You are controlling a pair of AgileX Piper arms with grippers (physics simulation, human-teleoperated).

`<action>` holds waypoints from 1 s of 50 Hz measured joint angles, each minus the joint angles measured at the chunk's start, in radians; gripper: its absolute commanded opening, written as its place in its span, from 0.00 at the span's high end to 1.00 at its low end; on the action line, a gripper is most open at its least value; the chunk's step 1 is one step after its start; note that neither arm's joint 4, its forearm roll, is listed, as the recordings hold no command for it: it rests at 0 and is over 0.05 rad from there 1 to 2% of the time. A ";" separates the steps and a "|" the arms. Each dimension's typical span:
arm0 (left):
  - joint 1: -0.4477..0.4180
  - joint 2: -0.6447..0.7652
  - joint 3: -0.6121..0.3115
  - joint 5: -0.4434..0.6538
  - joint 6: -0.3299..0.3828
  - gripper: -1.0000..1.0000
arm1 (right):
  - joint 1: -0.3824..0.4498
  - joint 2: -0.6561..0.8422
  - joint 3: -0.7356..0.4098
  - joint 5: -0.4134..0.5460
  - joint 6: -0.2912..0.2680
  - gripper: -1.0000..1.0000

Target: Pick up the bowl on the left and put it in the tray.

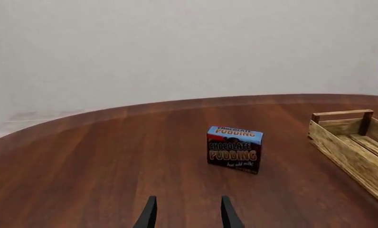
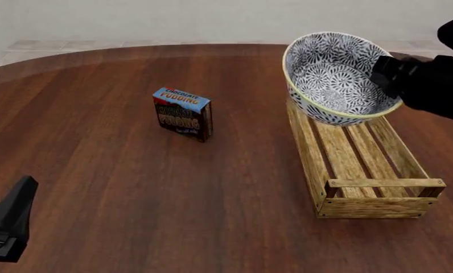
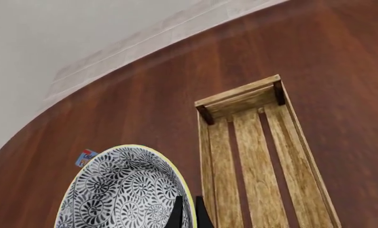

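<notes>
bowl [image 2: 334,77]: held above the table at about 1 o'clock in the front view, over the far end of the tray; tilted, its mouth turned toward the camera and a little to the left, the patterned inside in full view
bowl rim: pale yellow; the right gripper [image 3: 187,213] pinches it at the bowl's 3 o'clock side, one finger inside the wall and one outside, jaws clenched on the rim
tray [image 2: 361,161]: lies flat on the table at 3 o'clock from the middle; long axis runs near to far, slightly angled; raised rails at both short ends; slats bare
left gripper [image 1: 187,216]: low at 8 o'clock, well apart from bowl and tray; jaws parted, nothing between them
pudding box [image 2: 182,113]: stands upright at about 11 o'clock from centre, printed face toward the camera, well left of the tray
table [image 2: 120,193]: dark reddish wood, curved far edge
</notes>
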 measured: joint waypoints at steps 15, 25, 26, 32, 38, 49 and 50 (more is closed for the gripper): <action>-0.003 0.000 0.000 0.004 0.000 0.00 | -0.032 -0.021 0.043 -0.020 0.012 1.00; -0.003 0.000 0.000 0.006 -0.001 0.00 | -0.053 -0.036 0.067 -0.029 0.023 1.00; -0.003 0.000 0.000 0.006 0.000 0.00 | -0.055 -0.037 0.069 -0.029 0.024 1.00; -0.004 0.000 0.000 0.007 -0.001 0.00 | -0.068 -0.044 0.082 -0.035 0.029 1.00; -0.004 0.000 0.000 0.008 0.000 0.00 | -0.081 -0.048 0.092 -0.041 0.034 1.00; -0.005 0.000 0.000 0.010 0.001 0.00 | -0.103 -0.050 0.115 -0.058 0.044 1.00; -0.005 0.000 0.000 0.010 0.001 0.00 | -0.105 -0.051 0.117 -0.059 0.045 1.00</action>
